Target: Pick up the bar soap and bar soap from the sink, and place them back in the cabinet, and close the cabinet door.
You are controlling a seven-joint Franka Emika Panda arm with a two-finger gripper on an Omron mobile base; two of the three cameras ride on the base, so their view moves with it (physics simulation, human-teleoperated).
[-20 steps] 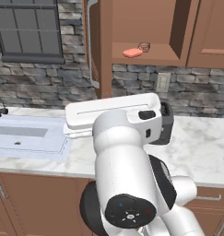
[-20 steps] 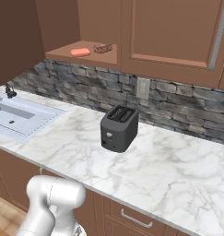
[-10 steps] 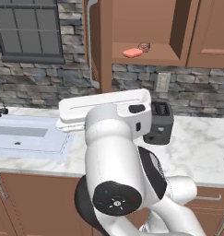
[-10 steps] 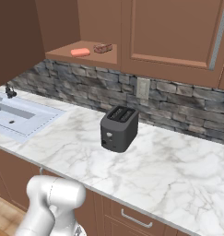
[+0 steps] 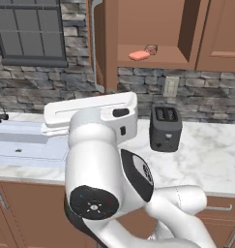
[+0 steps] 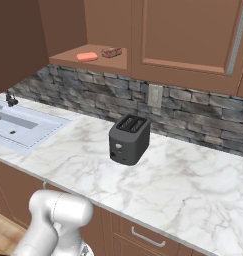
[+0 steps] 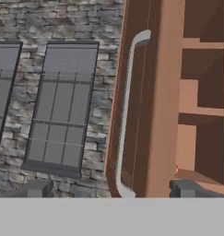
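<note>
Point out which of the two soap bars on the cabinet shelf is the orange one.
The orange bar soap, lying left of the tan-brown bar soap in the left base view.

White arm swung further left across the left base view, now covering more counter

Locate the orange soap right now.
The orange soap lies on the bottom shelf of the open cabinet, just left of the brown soap, above and left of the toaster.

Soaps on the cabinet shelf, above the bench

Two bar soaps lie side by side in the open cabinet; the toaster stands on the bench below, the sink far left.
</note>
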